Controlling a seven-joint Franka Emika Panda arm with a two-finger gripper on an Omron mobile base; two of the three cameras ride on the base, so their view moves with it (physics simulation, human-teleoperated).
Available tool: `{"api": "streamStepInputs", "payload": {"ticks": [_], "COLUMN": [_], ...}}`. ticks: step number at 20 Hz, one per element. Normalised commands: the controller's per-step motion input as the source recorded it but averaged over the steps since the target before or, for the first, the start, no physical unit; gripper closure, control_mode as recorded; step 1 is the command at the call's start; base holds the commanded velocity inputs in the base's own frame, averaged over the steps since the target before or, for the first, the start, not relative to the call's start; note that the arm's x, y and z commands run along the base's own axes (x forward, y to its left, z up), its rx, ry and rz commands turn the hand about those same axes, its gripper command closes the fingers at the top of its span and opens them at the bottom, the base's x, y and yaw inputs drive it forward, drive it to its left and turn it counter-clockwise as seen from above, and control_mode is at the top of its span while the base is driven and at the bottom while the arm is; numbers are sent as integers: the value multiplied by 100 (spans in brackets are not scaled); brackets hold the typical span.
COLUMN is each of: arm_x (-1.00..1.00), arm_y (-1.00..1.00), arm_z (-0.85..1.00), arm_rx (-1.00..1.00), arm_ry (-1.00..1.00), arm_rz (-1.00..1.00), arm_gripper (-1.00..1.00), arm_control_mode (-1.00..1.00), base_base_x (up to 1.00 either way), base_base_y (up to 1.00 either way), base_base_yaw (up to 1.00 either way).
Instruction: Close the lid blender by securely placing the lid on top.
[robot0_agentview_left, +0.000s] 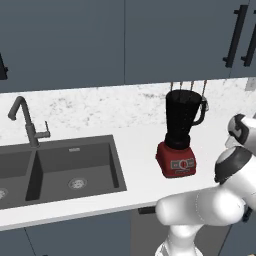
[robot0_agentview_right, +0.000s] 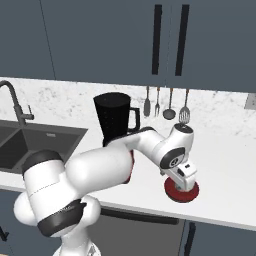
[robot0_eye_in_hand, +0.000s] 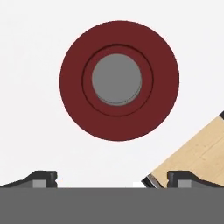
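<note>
White counter (robot0_agentview_left: 135, 145) under dark blue cabinets, speckled backsplash behind. Blender (robot0_agentview_left: 180, 134) stands upright on the counter, black jar on a red square base with buttons, handle on its side, jar top open with no cap on it; dark double sink (robot0_agentview_left: 60, 170) with a grey faucet (robot0_agentview_left: 24, 120) sits well off to one side of the blender. Utensils (robot0_agentview_right: 166, 106) hang on the wall just past the blender on its other side. Lid (robot0_agentview_right: 182, 190) lies flat on the counter near the front edge, apart from the blender, on the side away from the sink; red ring, grey knob in the centre facing up. Gripper (robot0_eye_in_hand: 112, 180) hovers straight over the lid, pointing down, not touching it. Fingers (robot0_eye_in_hand: 43, 178) are spread wide apart, one on each side of the lid's span, nothing between them. Wooden floor (robot0_eye_in_hand: 201, 153) shows past the counter edge beside the lid in the hand view.
</note>
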Motion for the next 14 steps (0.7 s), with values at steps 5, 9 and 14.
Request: {"api": "streamStepInputs", "payload": {"ticks": [5, 9, 14], "arm_x": [20, 9, 15], "arm_y": [-12, -38, -23], "arm_z": [-22, -13, -11], "arm_rx": [0, 0, 0], "arm_ry": [0, 0, 0], "arm_rz": [6, 7, 5], "arm_gripper": [-100, -100, -100], "arm_control_mode": [-100, -100, -100], "base_base_x": [0, 0, 0], "base_base_y": [0, 0, 0], "base_base_yaw": [0, 0, 0]}}
